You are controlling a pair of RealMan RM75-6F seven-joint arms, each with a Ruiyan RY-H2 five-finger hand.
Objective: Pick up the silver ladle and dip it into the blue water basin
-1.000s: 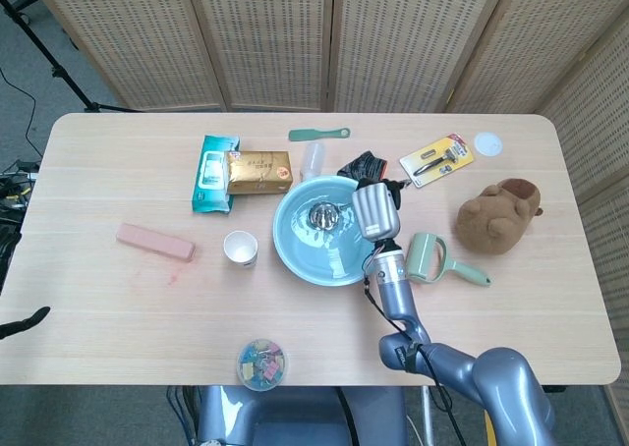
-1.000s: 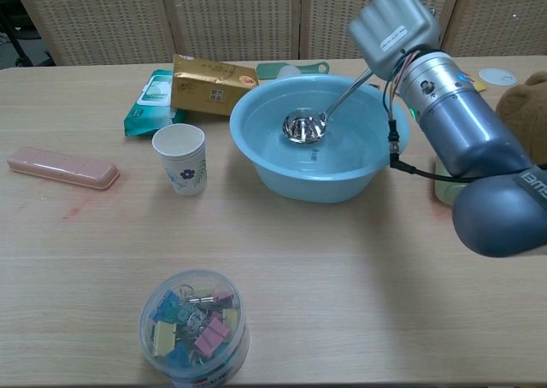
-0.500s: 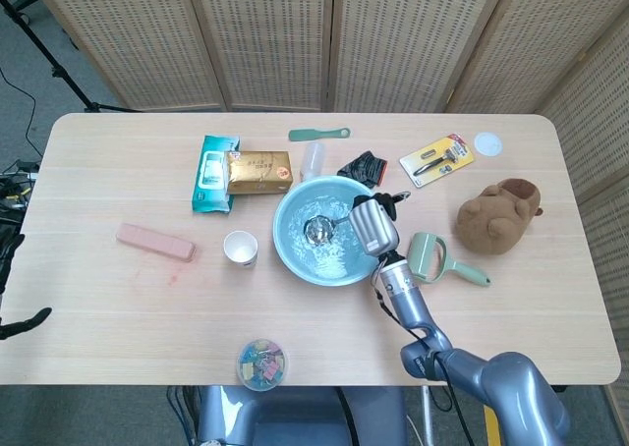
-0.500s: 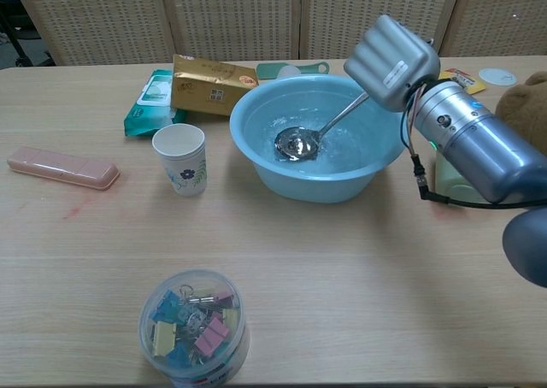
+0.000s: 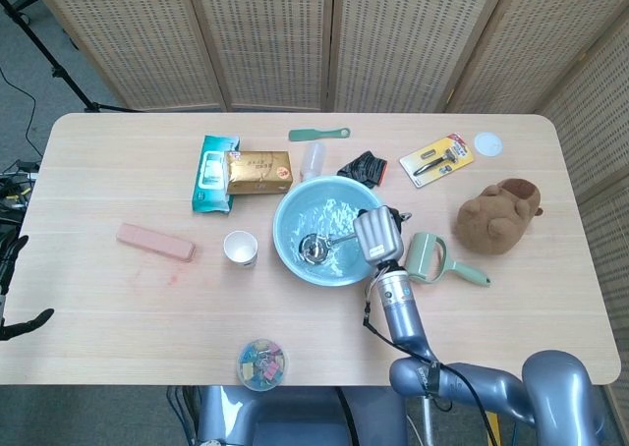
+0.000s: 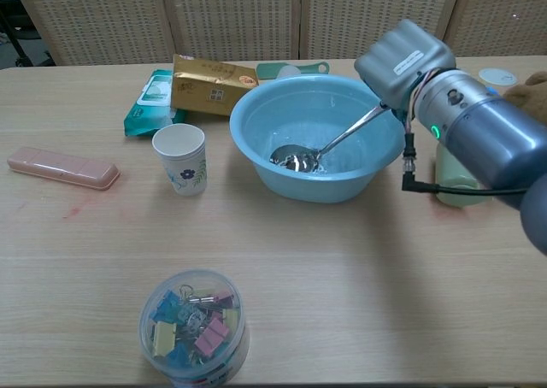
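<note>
The blue water basin (image 5: 295, 210) (image 6: 256, 106) stands mid-table with rippling water in it. My right hand (image 5: 376, 235) (image 6: 402, 61) hovers at the basin's right rim and grips the handle of the silver ladle (image 5: 316, 245) (image 6: 296, 158). The ladle slants down to the left, its bowl resting in the water at the basin's near side. My left hand shows at the left edge of the head view.
A paper cup (image 5: 240, 248) stands left of the basin, a gold box (image 5: 259, 172) and green wipes pack (image 5: 212, 174) behind it. A green mug-shaped brush (image 5: 428, 257) and brown plush (image 5: 499, 214) lie right of my hand. A clip jar (image 6: 194, 324) sits near the front edge, a pink case (image 6: 61, 167) at left.
My right hand has moved toward the near side of the basin and lowered. The ladle's bowl has swept toward me through the water, which now ripples.
</note>
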